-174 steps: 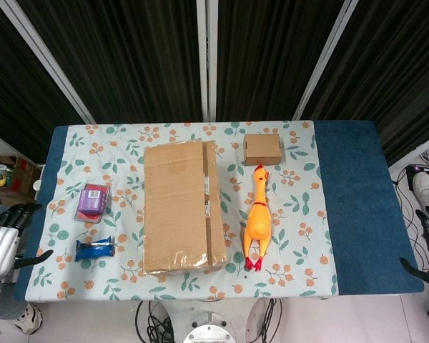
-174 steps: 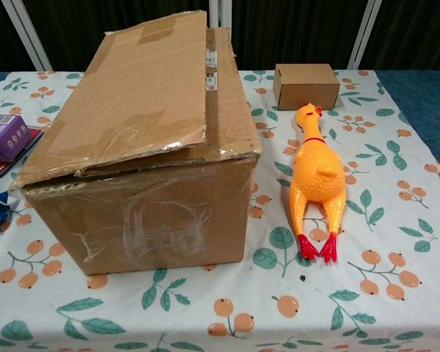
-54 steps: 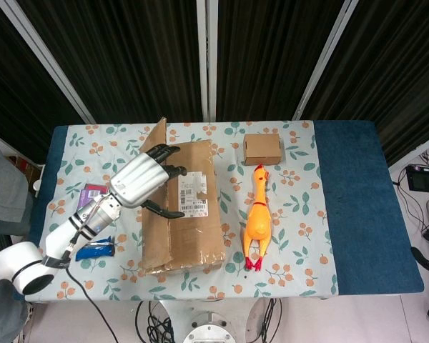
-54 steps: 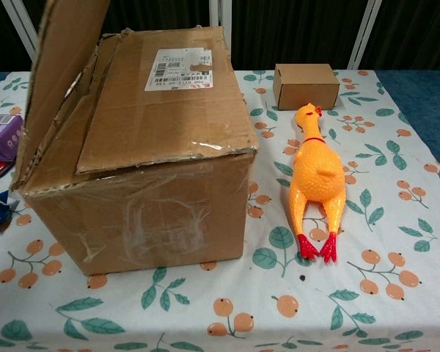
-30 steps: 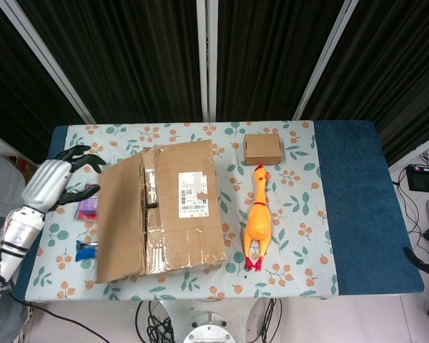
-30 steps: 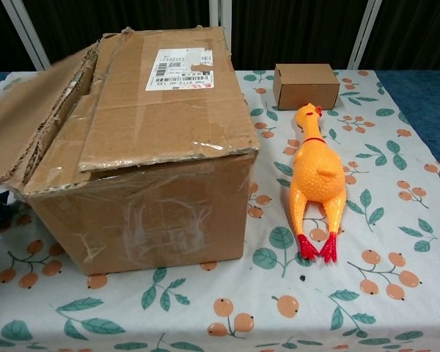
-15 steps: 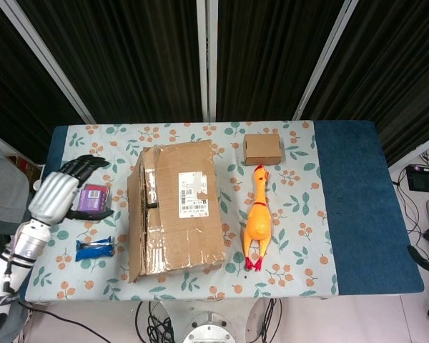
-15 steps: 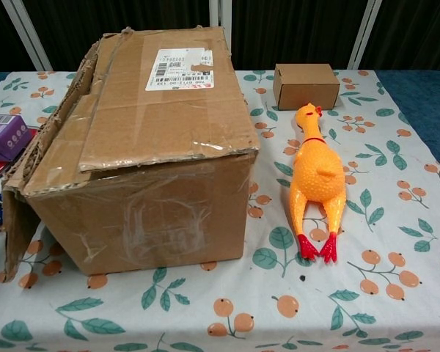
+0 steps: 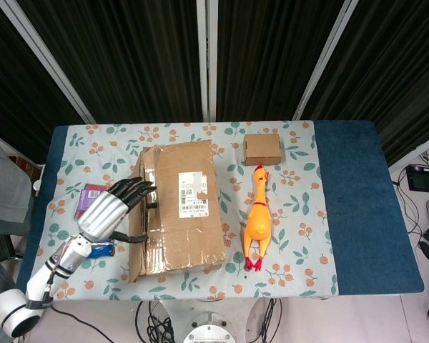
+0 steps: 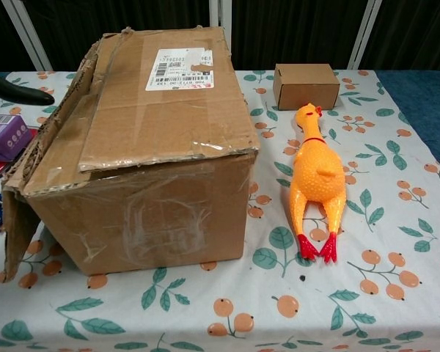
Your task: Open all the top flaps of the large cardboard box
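Head view: the large cardboard box [image 9: 182, 207] sits mid-table, its left flap [image 9: 135, 236] hanging down the side, and the left hand [image 9: 113, 209] hovers at its 9 o'clock edge – fingers spread, holding nothing. Chest view: the labelled flap [image 10: 165, 99] lies flat on top – rubber chicken [image 10: 315, 180] at 3 o'clock.

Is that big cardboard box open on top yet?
Partly. On the large cardboard box, the left flap hangs down its side, but the flap with the shipping label lies flat, covering the top.
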### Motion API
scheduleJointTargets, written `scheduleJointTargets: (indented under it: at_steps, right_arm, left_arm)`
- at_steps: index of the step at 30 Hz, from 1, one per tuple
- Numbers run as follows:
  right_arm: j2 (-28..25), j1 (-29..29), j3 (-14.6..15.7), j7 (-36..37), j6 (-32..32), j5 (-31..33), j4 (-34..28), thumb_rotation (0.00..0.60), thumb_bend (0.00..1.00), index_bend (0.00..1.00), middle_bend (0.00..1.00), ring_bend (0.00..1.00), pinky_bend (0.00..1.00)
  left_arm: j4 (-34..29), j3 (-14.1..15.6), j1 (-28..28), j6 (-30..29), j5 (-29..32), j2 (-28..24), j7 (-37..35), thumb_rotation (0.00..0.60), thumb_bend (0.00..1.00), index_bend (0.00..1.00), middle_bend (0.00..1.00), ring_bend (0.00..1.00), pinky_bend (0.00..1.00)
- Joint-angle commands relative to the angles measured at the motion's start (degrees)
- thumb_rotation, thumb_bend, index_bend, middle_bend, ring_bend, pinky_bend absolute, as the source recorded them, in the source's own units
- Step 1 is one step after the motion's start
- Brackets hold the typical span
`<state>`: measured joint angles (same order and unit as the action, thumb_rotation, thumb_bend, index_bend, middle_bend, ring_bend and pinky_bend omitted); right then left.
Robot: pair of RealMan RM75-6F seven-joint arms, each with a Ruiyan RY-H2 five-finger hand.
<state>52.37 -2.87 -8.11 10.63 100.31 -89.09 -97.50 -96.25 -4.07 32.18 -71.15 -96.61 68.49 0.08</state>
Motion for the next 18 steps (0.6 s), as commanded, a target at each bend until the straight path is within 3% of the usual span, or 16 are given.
scheduleJointTargets:
  at_steps: [1, 18]
  right_arm:
    - [-0.2, 0.0, -0.1, 0.1, -0.1, 0.1, 0.0, 0.6, 0.05, 0.0, 0.0, 0.0, 0.0]
    - [-0.2, 0.0, -0.2, 1.2, -0.5, 0.8, 0.7, 0.6, 0.05, 0.0, 0.0, 0.0, 0.0]
  left_arm:
    - [0.3, 1.0, 0.1, 0.0, -1.1, 1.2, 0.7, 0.405, 0.02, 0.1, 0.11, 0.1, 0.19]
    - [0.3, 0.5, 2.2, 1.7, -1.2, 4.3, 0.3, 0.413, 0.02, 0.1, 0.11, 0.09, 0.19]
